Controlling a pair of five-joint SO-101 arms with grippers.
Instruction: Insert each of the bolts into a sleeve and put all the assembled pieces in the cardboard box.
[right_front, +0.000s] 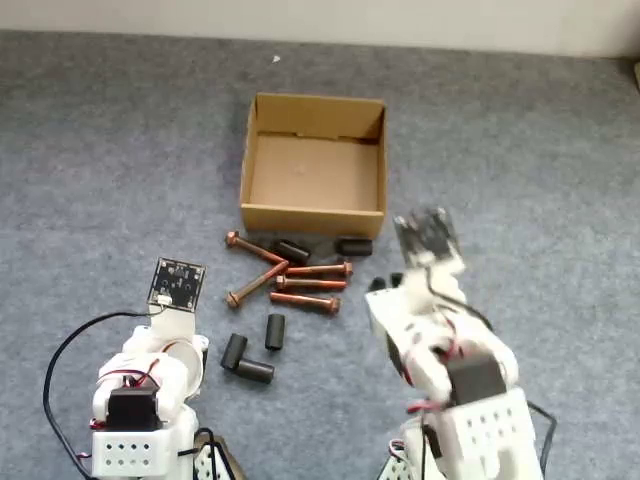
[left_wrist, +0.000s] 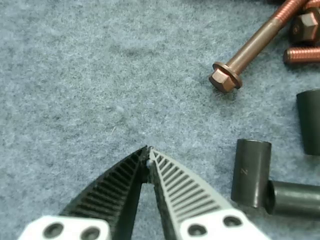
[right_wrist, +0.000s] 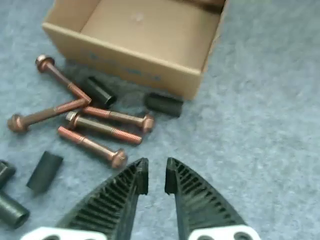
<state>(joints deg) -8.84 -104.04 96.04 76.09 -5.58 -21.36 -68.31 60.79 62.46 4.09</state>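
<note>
— Where are our hands?

— Our left gripper (left_wrist: 148, 151) has its tips together and holds nothing. It is low over the carpet (left_wrist: 75, 75), just short of two sleeves (left_wrist: 251, 172) that touch in an L. Our right gripper (right_wrist: 156, 176) is slightly apart and also carries nothing. It hangs beside the right front corner of the box (right_wrist: 125, 62).

— Why there?

— We judge no pick has begun: our arms flank the loose parts, so either can reach them.

— And the bolts (right_wrist: 105, 127)?

— All five lie flat mid-surface, in front of the box. Three run roughly along the near edge, with heads right, left, right. Two slant so their threaded ends meet, heads toward the left edge. We see every sleeve on its side, none mated, none boxed.
</note>
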